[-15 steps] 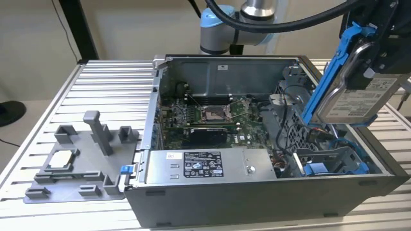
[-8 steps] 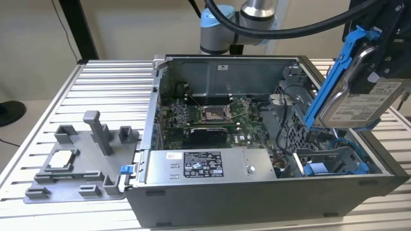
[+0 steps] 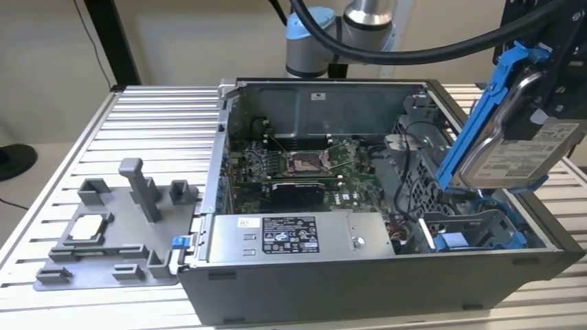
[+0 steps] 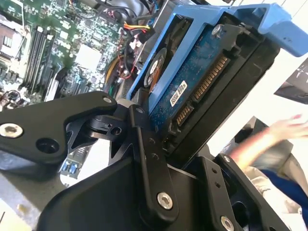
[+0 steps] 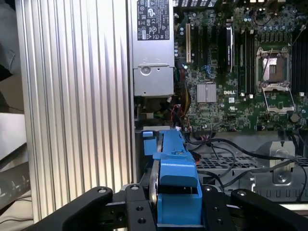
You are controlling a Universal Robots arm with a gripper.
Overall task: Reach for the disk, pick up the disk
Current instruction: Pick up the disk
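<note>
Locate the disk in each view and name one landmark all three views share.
Exterior view: the disk hangs tilted above the case at the exterior view's right, in the tool.
Second wrist view: disk, circuit side showing.
First wrist view: disk edge-on.
Shared landmark: motherboard.

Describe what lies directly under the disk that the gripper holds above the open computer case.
Under the raised disk is the case's corner bay with a blue plastic piece and cables. The gripper is clamped on the disk, which covers the bay floor behind it.
</note>
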